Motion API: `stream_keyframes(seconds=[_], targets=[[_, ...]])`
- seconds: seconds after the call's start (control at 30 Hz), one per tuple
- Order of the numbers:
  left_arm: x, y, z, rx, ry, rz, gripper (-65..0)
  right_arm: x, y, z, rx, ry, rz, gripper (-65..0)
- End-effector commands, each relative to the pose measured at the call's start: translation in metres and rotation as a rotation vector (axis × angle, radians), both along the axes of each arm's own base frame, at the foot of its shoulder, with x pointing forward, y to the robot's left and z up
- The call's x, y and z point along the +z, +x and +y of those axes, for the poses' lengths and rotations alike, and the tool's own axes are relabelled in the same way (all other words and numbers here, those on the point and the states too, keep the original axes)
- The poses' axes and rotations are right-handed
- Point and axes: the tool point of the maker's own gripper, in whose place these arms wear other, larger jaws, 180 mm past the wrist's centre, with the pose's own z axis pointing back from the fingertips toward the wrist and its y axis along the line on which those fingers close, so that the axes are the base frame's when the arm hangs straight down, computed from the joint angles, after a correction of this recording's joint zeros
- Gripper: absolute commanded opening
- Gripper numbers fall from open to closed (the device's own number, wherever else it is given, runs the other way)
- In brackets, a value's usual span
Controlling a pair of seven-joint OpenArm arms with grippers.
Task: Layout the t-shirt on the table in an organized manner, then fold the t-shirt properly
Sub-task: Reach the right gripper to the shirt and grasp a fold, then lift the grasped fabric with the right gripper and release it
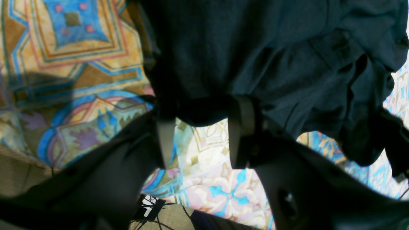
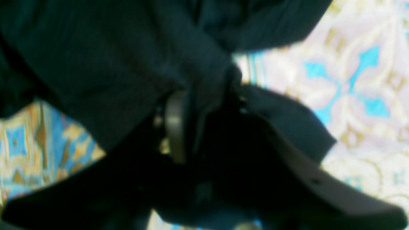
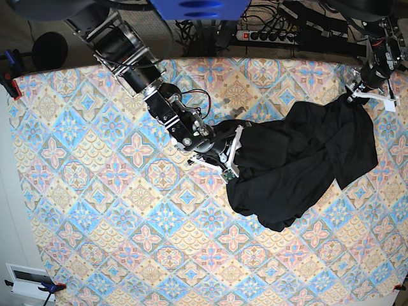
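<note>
The black t-shirt lies crumpled on the right half of the patterned table, stretched between both arms. My right gripper is at the shirt's left edge. In the right wrist view the right gripper is closing on a fold of the t-shirt, with cloth pressed against the pale finger pad. My left gripper is at the shirt's far right corner. In the left wrist view the left gripper has its fingers partly open. The t-shirt hangs over their tips, and the table shows between them.
A power strip and cables lie beyond the table's far edge. A clamp grips the left corner of the cloth. A white box sits off the near left corner. The left arm's base stands by the far right corner.
</note>
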Motion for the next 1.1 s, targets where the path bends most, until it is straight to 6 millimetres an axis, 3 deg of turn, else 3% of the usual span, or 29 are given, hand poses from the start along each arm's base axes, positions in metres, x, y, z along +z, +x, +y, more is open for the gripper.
stream_keyframes(seconds=[0.0,0.07,0.17,0.43,0.6,0.77,0.83,0.93,1.07], targets=[[0.011,0.007,0.006,-0.009,0.025,-0.032,-38.8,0.022,0.015,0.001,0.0,0.023,-0.063,-55.6],[0.012,0.008,0.006,-0.009,0.025,-0.034,-38.8,0.033,0.018,-0.001,0.005,0.032,-0.094,-64.7],[0.015,0.014,0.007,-0.011,0.029,-0.048,-38.8,0.037,0.009,-0.018,0.019,0.008,-0.103,-64.5],[0.024,0.029,0.007,-0.012,0.032,-0.089,-38.8,0.04,-0.074,-0.025,0.081,0.066,-0.065,-65.0],[0.027,0.035,0.007,-0.014,0.031,-0.104,-38.8,0.047,-0.138,-0.009,0.225,0.08,-0.025,-65.0],[0.032,0.041,0.007,-0.013,0.031,-0.122,-38.8,0.031,-0.191,-0.013,0.385,-0.031,0.083,-65.0],[0.032,0.043,0.007,-0.012,0.031,-0.126,-38.8,0.031,-0.195,-0.01,0.445,-0.065,0.078,-65.0],[0.032,0.042,0.007,-0.012,0.03,-0.124,-38.8,0.038,-0.185,-0.004,0.489,-0.07,0.025,-65.0],[0.031,0.041,0.007,-0.012,0.03,-0.121,-38.8,0.057,-0.139,-0.01,0.412,-0.066,-0.065,-59.4]])
